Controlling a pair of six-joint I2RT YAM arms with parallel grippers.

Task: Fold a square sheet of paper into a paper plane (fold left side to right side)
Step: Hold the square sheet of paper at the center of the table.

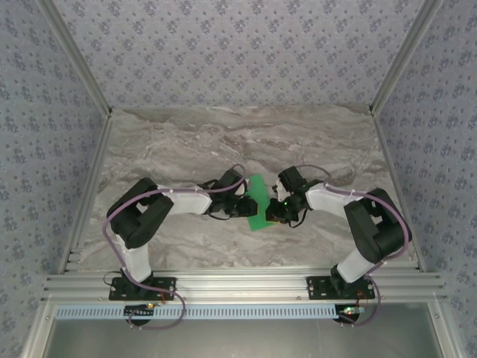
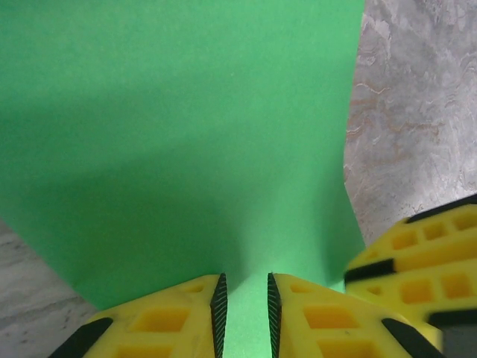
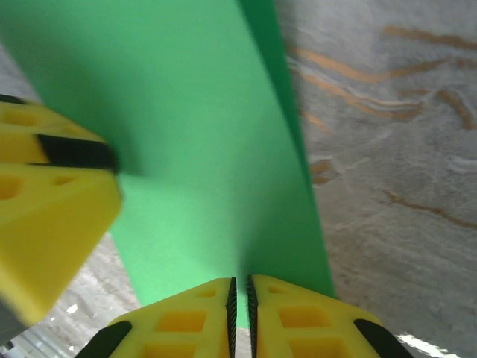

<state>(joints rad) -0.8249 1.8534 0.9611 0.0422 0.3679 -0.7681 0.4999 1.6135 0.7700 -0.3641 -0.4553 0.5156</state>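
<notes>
No text, label, brand, number or sign can be read; the paper (image 2: 171, 134) is plain and unmarked

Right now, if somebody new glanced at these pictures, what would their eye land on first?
The bright green square sheet of paper is the one vivid colour on the grey marbled table, sitting mid-table where the two arms meet. Up close, the yellow left gripper has its jaws slightly apart at the sheet's near edge, and the right gripper is nearly closed on it. Blue patterned wallpaper surrounds everything.
</notes>
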